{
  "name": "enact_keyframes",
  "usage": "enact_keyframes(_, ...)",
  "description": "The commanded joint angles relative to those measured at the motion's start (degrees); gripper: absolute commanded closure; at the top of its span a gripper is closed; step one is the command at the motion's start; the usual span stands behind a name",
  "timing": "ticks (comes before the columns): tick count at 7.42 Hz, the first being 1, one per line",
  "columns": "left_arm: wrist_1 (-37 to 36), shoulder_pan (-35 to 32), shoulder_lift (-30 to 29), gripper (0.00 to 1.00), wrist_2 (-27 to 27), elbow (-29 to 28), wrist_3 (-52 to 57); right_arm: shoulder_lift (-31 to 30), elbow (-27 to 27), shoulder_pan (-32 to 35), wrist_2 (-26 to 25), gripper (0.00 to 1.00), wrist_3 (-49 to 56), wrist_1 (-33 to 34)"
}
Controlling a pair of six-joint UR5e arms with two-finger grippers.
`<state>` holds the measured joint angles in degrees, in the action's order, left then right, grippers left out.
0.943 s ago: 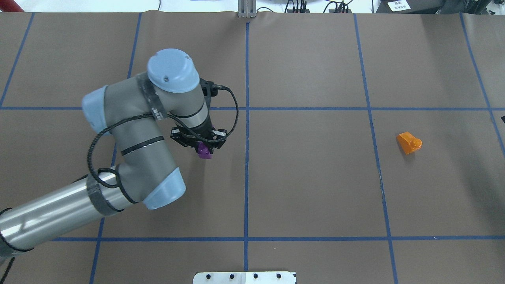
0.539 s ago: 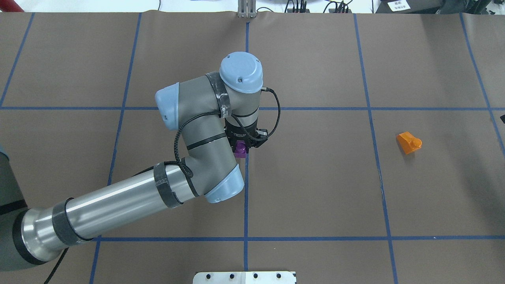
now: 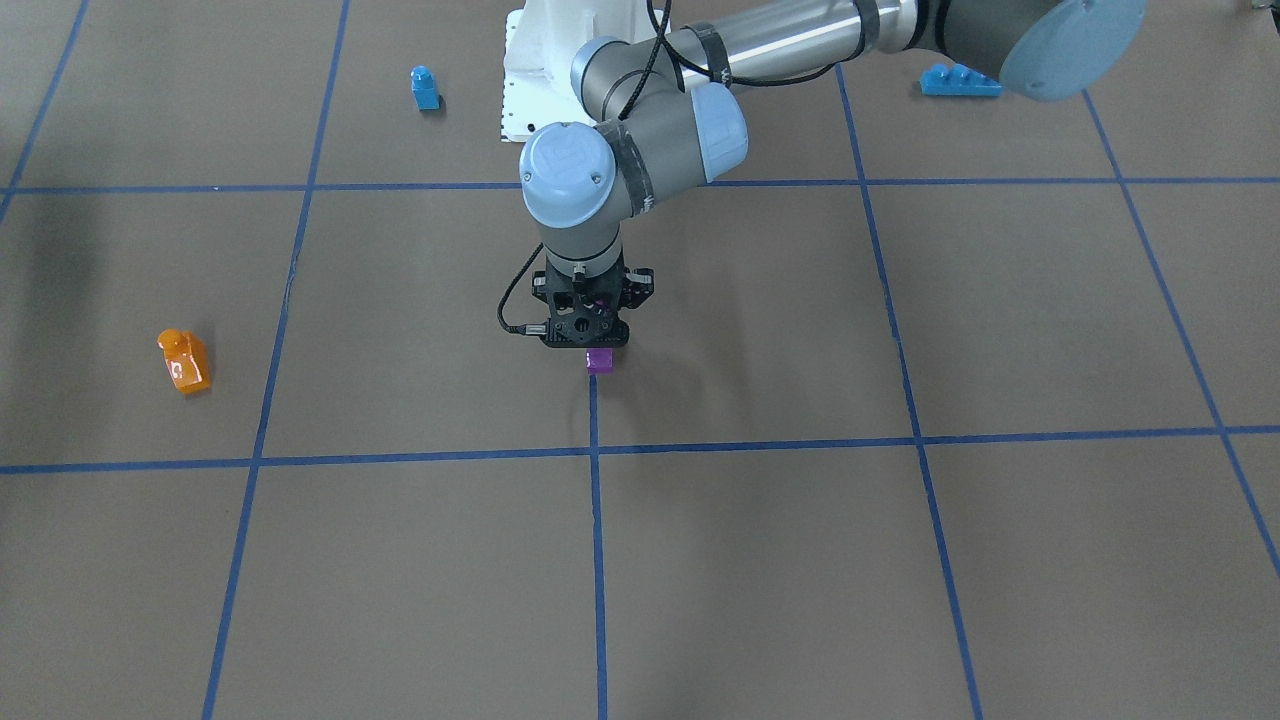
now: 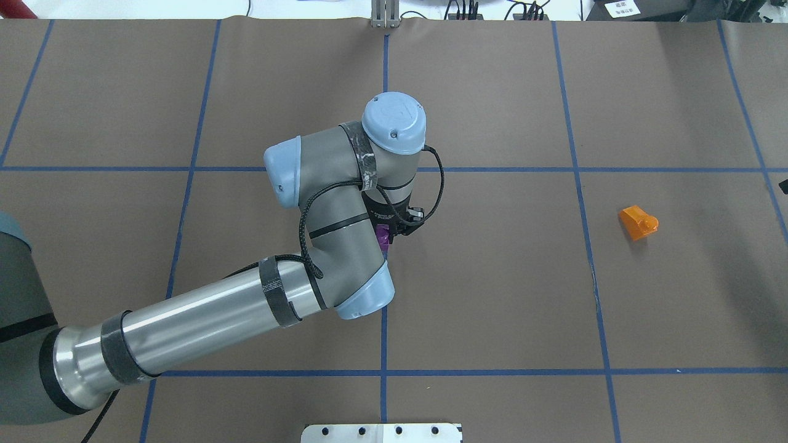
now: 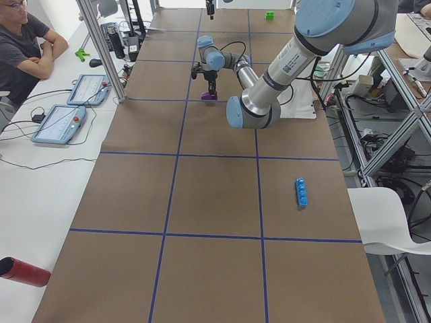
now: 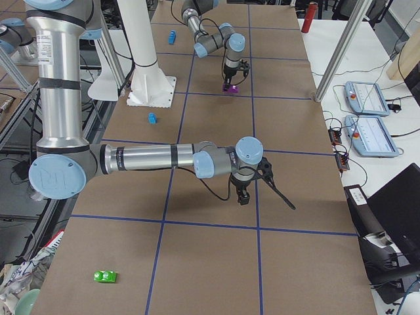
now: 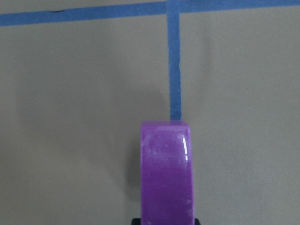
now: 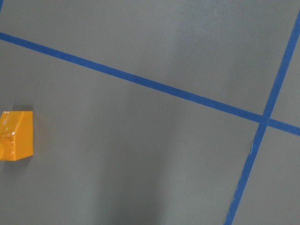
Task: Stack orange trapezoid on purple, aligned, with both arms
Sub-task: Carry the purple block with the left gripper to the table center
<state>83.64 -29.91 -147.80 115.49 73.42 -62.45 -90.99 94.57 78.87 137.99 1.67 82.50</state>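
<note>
The purple brick (image 3: 599, 361) is gripped in my left gripper (image 3: 590, 345), which is shut on it and points straight down over the table's centre blue line. The brick sits very low over the table; I cannot tell if it touches. It also shows in the overhead view (image 4: 384, 237) and fills the lower left wrist view (image 7: 166, 173). The orange trapezoid (image 4: 638, 223) lies alone on the robot's right side, and shows at the left edge of the right wrist view (image 8: 16, 136). My right gripper (image 6: 243, 195) hangs over that area; I cannot tell whether it is open or shut.
A small blue single-stud brick (image 3: 425, 88) and a long blue brick (image 3: 960, 81) lie near the robot's white base (image 3: 520, 90). A green brick (image 6: 105, 277) lies at the table's right end. An operator (image 5: 23, 47) sits beside the table.
My left arm has swung to the right with the purple brick, from the left cell to the centre blue line. The orange trapezoid has not moved.
</note>
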Motion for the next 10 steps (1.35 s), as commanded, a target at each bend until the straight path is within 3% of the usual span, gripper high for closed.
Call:
enact_keyframes(1,0.3,0.47,-0.03,1.0,0.0,-0.39,0.05,-0.07,0.0,-0.2,0.0,0.0,0.0,0.03)
enact_keyframes(3,0.39,0.73,-0.03,0.95,0.0,-0.65,0.05,-0.07,0.0,-0.56,0.0,0.0,0.0,0.03)
enact_keyframes(6,0.39,0.91,-0.03,0.7,0.0,-0.74,-0.39,-0.07,-0.08,-1.17,0.0,0.0,0.0,0.03)
enact_keyframes(7,0.56,1.0,-0.03,0.46,0.0,-0.74,-0.56,-0.07,-0.08,-1.69,0.0,0.0,0.0,0.03)
enact_keyframes(8,2.13,1.26,0.23,0.33,0.0,-0.74,-0.56,-0.07,-0.08,-2.22,0.0,0.0,0.0,0.03)
enact_keyframes(9,2.49,1.26,0.23,0.3,0.0,-1.09,-0.56,0.02,-0.08,-2.31,-0.08,0.0,0.0,0.03)
enact_keyframes(10,2.58,1.26,0.23,0.2,0.0,-1.09,-0.56,0.11,-0.08,-2.4,-0.09,0.0,0.0,0.03)
